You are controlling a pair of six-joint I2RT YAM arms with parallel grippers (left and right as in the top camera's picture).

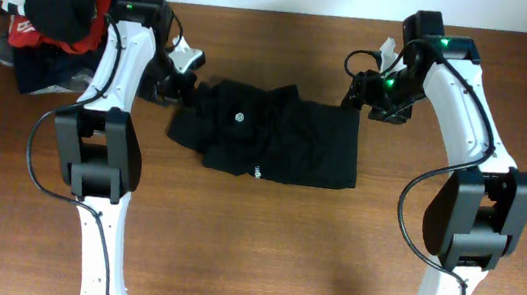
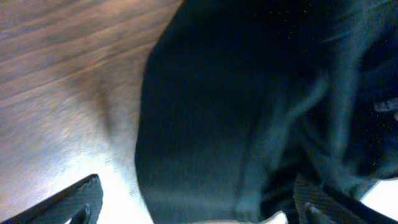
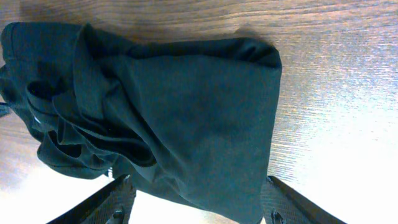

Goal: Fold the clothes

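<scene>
The black T-shirt (image 1: 270,133) lies bunched and partly folded in the middle of the wooden table, with small white marks on it. My left gripper (image 1: 178,85) is over its upper left corner; in the left wrist view the shirt (image 2: 249,112) fills the space between my spread fingers (image 2: 199,208). My right gripper (image 1: 359,91) is over its upper right corner; in the right wrist view the shirt (image 3: 186,112) lies between my spread fingers (image 3: 196,202). Neither gripper grips the cloth.
A pile of other garments (image 1: 50,16), black with white lettering, red, navy and grey, sits at the table's back left corner, close to my left arm. Bare wood (image 1: 261,248) lies in front of the shirt.
</scene>
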